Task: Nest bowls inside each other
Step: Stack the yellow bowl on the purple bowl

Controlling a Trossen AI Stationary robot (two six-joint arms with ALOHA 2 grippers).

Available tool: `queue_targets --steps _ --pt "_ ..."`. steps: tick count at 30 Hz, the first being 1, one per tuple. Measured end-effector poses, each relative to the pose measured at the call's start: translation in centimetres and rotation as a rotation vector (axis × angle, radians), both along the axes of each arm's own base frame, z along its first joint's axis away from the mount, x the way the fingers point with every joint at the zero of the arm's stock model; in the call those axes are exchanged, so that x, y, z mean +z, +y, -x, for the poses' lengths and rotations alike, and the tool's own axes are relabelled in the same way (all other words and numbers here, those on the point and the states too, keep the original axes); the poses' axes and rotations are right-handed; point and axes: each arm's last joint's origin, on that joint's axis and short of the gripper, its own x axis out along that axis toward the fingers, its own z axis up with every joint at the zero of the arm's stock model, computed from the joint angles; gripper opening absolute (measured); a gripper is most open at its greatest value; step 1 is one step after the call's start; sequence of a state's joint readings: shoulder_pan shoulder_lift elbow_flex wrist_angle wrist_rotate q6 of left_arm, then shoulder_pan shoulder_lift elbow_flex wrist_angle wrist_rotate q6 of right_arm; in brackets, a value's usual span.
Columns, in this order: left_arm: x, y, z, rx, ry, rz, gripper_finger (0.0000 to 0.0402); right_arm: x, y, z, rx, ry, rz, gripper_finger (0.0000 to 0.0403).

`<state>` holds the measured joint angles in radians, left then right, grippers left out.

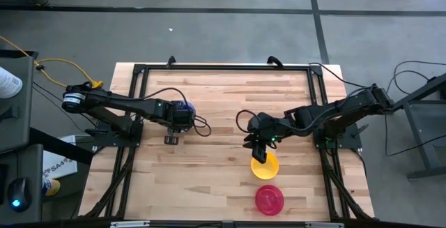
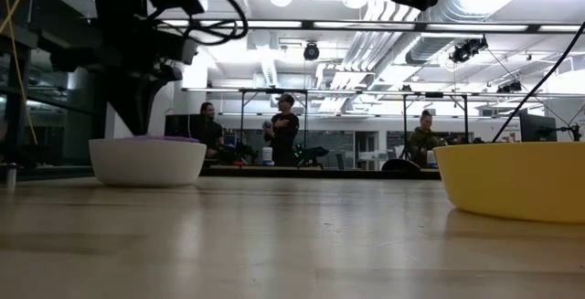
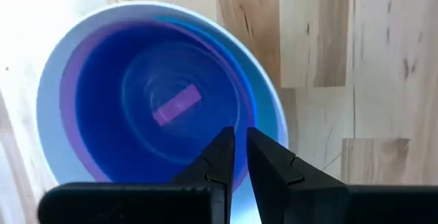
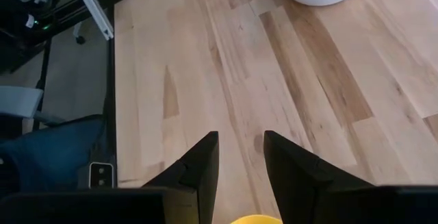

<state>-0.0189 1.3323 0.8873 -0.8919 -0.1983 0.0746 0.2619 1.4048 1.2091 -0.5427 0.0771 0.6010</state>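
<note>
Left gripper (image 3: 239, 157) hovered over stack (image 3: 161, 97), fingers nearly together, empty. Right gripper (image 4: 241, 157) above yellow bowl (image 1: 265, 165), fingers apart. Red bowl (image 1: 269, 199) nearby. Probably light, stiff, slick; best pinched at rim.

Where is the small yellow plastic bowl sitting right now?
In the high view the small yellow plastic bowl sits on the wooden table's right half, just under the right gripper, with the red-pink plastic bowl nearest to it, toward the table's near edge.
</note>
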Motion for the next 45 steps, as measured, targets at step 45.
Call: queue_targets --steps 45 --pt "5.6 -7.1 -2.6 -0.202 -0.340 0.149 0.0038 -6.1 5.2 3.3 -0.440 0.543 -0.068 0.0110"
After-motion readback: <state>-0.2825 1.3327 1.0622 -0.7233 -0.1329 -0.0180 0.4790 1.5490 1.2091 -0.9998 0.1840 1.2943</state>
